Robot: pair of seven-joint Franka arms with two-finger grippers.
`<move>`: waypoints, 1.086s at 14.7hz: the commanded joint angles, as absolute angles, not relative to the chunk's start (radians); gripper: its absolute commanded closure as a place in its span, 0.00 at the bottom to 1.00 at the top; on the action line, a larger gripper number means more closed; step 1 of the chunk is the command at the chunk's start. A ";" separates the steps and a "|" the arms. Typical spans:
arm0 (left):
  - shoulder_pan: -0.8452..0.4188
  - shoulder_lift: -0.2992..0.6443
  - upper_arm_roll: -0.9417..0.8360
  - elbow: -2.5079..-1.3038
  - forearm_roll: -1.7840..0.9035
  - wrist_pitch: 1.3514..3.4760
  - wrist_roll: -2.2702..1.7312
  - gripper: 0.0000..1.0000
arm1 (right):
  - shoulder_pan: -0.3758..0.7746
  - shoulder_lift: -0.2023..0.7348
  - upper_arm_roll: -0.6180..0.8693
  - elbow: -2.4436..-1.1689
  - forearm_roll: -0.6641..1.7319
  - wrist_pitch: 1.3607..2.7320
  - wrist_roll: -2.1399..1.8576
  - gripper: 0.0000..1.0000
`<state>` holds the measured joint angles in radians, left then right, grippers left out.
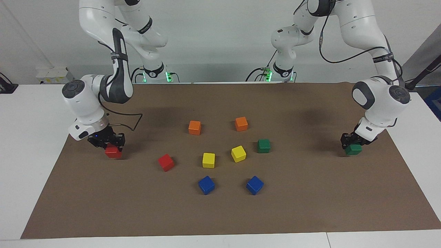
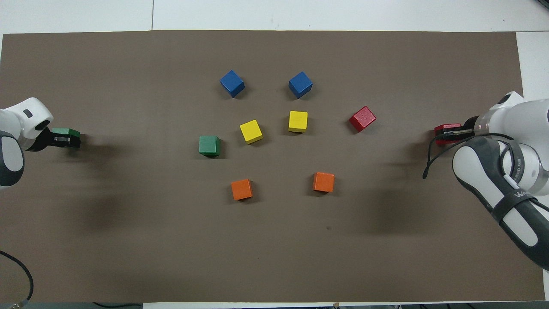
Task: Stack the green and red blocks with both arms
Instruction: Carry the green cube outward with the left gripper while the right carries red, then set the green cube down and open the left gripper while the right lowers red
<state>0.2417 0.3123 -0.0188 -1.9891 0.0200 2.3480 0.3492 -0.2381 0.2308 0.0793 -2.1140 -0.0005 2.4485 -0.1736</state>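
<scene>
My left gripper (image 1: 352, 145) is shut on a dark green block (image 1: 354, 150) low over the brown mat at the left arm's end of the table; it also shows in the overhead view (image 2: 68, 134). My right gripper (image 1: 109, 144) is shut on a bright red block (image 1: 113, 152) low over the mat at the right arm's end; the overhead view shows that block too (image 2: 444, 128). A second green block (image 1: 264, 145) and a second red block (image 1: 166, 162) lie loose in the middle group of cubes, apart from both grippers.
Two orange cubes (image 1: 194, 127) (image 1: 241, 124) lie nearest the robots. Two yellow cubes (image 1: 208, 160) (image 1: 238, 153) sit between the loose red and green blocks. Two blue cubes (image 1: 206, 185) (image 1: 255, 185) lie farthest. The brown mat (image 1: 310, 213) covers the table.
</scene>
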 commanded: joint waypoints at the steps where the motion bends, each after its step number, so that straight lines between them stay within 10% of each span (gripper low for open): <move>1: 0.261 0.264 -0.031 -2.058 0.023 2.390 0.367 1.00 | -0.259 0.236 0.091 -2.128 0.011 2.468 -0.207 1.00; 5: 0.271 0.252 -0.029 -2.092 -0.026 2.413 0.336 1.00 | -0.268 0.245 0.091 -2.128 0.011 2.474 -0.216 1.00; 6: 0.272 0.250 -0.029 -2.103 -0.028 2.418 0.325 1.00 | -0.267 0.245 0.091 -2.128 0.011 2.474 -0.212 0.20; 7: 0.270 0.250 -0.029 -2.106 -0.028 2.424 0.322 1.00 | -0.268 0.245 0.091 -2.128 0.011 2.464 -0.222 0.00; 11: 0.267 0.244 -0.029 -2.121 -0.028 2.451 0.304 1.00 | -0.256 0.238 0.091 -2.126 0.011 2.448 -0.311 0.00; 13: 0.262 0.244 -0.028 -2.121 -0.026 2.447 0.319 0.00 | -0.232 0.230 0.091 -2.105 0.011 2.402 -0.293 0.00; 16: 0.258 0.245 -0.028 -2.106 -0.026 2.427 0.334 0.00 | -0.203 0.210 0.094 -1.973 0.003 2.239 -0.220 0.00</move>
<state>0.2573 0.2837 -0.0254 -2.0755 -0.0184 2.4218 0.3156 -0.2096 0.2332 0.0853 -2.0613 -0.0005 2.3544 -0.2580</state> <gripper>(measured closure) 0.211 0.000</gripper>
